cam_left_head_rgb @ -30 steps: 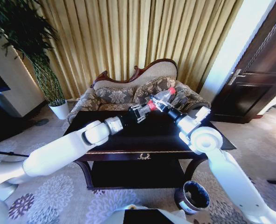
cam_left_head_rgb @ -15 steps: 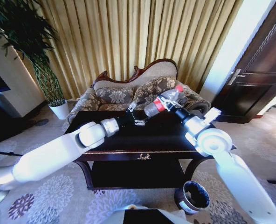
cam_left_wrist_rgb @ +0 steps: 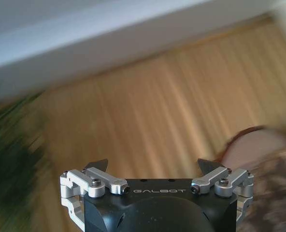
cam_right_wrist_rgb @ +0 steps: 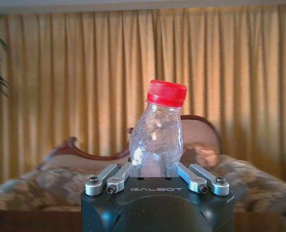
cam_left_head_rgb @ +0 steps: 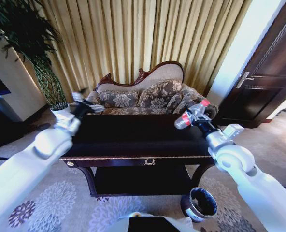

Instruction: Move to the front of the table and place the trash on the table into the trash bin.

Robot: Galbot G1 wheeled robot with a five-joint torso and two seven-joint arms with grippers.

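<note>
We see the small clear plastic bottle with a red cap held above the right end of the long dark glossy wooden table, our right claw closed on its body. The right wrist view shows its crinkled clear wall and cap; the head view shows its red label. Our left claw is spread wide, empty, over the table's left end. The small round dark trash bin stands on the carpet below the table's right end.

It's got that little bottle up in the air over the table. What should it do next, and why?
Probably swing the right hand, shut on the bottle, down toward the trash bin. The bottle hangs above the table's right end, while the bin stands on the floor below that end. The left hand is open, off to the left.
</note>
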